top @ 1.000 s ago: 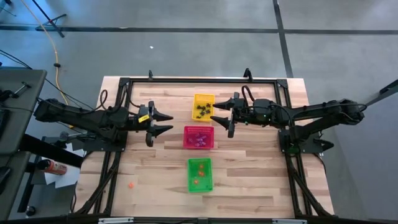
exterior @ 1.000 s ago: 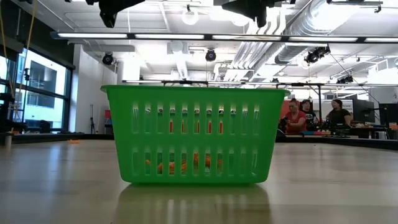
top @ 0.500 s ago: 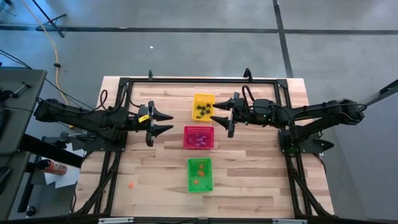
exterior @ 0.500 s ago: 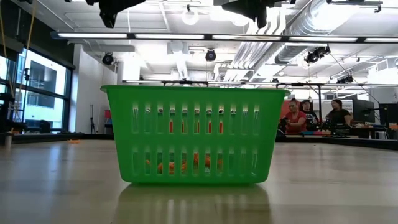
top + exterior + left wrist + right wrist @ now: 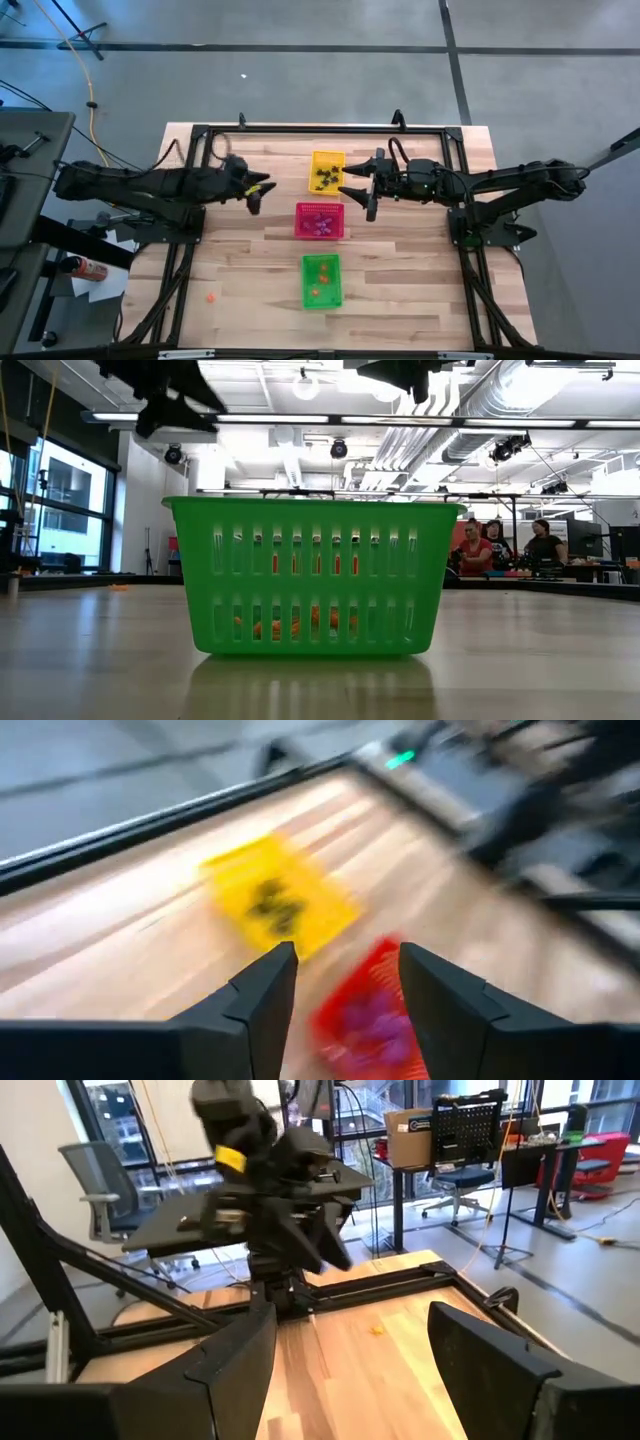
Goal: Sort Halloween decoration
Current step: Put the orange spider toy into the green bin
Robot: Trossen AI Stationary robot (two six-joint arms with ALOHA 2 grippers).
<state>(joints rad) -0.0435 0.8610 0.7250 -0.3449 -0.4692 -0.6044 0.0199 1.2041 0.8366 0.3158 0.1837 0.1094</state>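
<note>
Room: grey concrete floor (image 5: 300, 70); large windows (image 5: 60, 510) at left; white ceiling with exposed ducts (image 5: 470, 420) and strip lights (image 5: 330, 418); desks, office chair (image 5: 100, 1190); seated people (image 5: 510, 545) far right.

Tiny black Halloween trinkets (image 5: 324, 177) clustered loose in the yellow rectangular mesh basket (image 5: 314, 158) at the far end of the row, seen also as a dark clump (image 5: 274, 906) from the left wrist. Small purple-pink trinkets (image 5: 320, 223) heaped in the red mesh basket (image 5: 301, 208) in the middle, a blurred purple mass (image 5: 372, 1021) up close. Little orange trinkets (image 5: 318, 291) scattered on the floor of the green mesh basket (image 5: 308, 262), glimpsed through its slots (image 5: 296, 624). One stray orange trinket (image 5: 211, 296) lying alone on the wooden table (image 5: 240, 270), well apart from the baskets.
</note>
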